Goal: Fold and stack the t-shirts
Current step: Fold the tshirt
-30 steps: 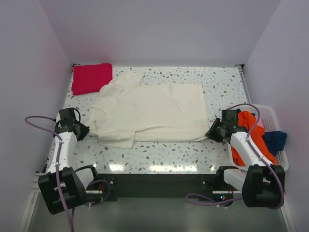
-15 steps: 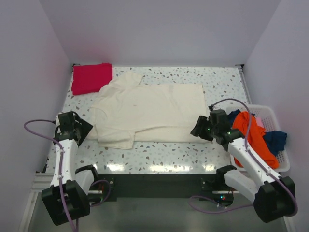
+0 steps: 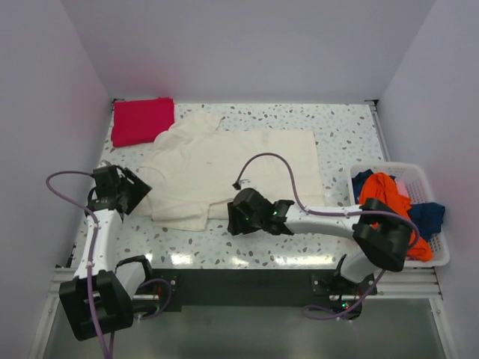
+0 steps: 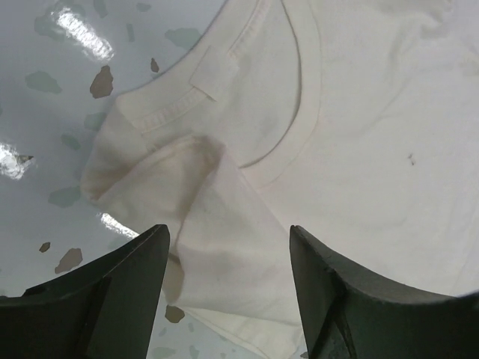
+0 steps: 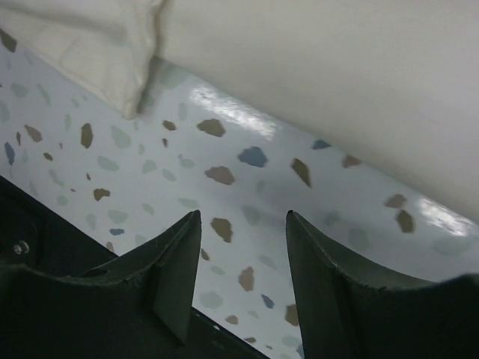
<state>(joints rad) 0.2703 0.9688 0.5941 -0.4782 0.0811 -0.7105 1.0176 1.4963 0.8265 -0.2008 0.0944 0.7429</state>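
Now that both tools have let go, the cream t-shirt [image 3: 239,161] lies flat and unheld on the bench [image 3: 344,127], its collar end toward the left arm and its hem toward the basket [image 3: 438,258]. A second ago each tool was clenched at one end of the shirt. The left tool [image 4: 228,235] has hardly shifted: its jaws stand apart, holding nothing, above the collar and a tucked-in sleeve. The right tool [image 5: 243,221] has made the big move (a swing along the near side, from the hem end to about the middle of the shirt's near edge). It hangs released over bare bench, just beside the cloth and not touching it.

My reading is that the stretching-out is finished and a fresh grasp along the near edge comes next, probably for a lengthwise fold. The red t-shirt [image 3: 142,120] sits folded at the far left corner, touching the cream one's shoulder. The orange t-shirt [image 3: 385,194] and blue t-shirt [image 3: 428,213] remain in the basket, so most of the job is ahead.
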